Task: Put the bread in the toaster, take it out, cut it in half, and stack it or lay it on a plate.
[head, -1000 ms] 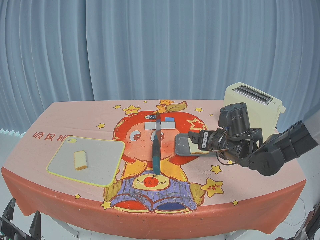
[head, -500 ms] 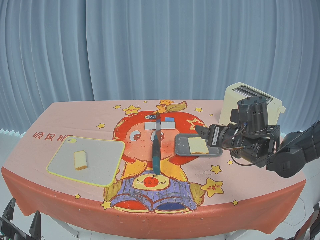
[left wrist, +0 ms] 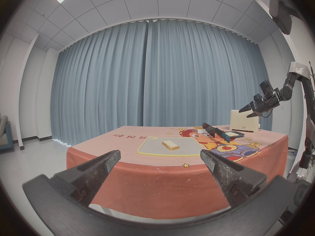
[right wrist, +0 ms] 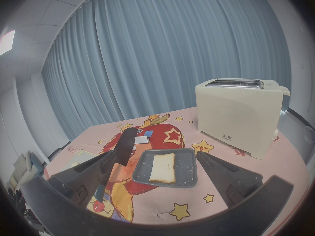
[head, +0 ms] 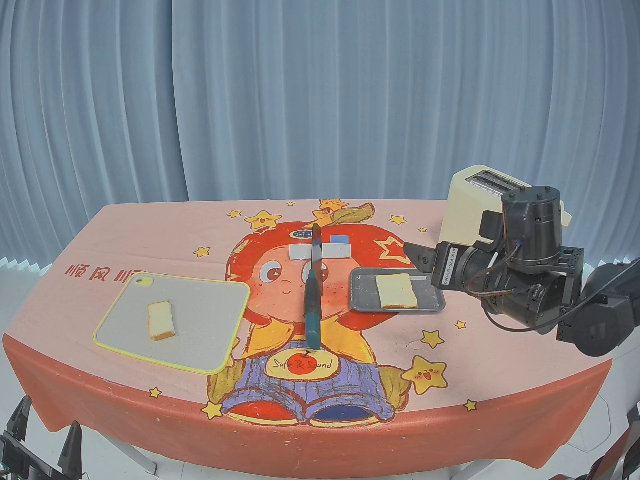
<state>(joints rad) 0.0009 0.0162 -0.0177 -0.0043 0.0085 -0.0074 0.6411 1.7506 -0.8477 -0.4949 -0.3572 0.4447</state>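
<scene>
Blue curtains (head: 320, 81) back the tabletop (head: 133, 235), where one half slice of bread (head: 396, 290) lies flat on the grey plate (head: 363, 301) near the toaster (head: 477, 198) and the other half (head: 161, 319) rests on the cutting board (head: 200, 328). Our right end effector (right wrist: 156, 153) hovers near the plate, jaws spread wide and empty — the left end effector (left wrist: 159, 153), off the tabletop's edge, gapes empty too. We judge the bread light, soft and crumbly, so we would pinch the board piece gently across its crust edges.
</scene>
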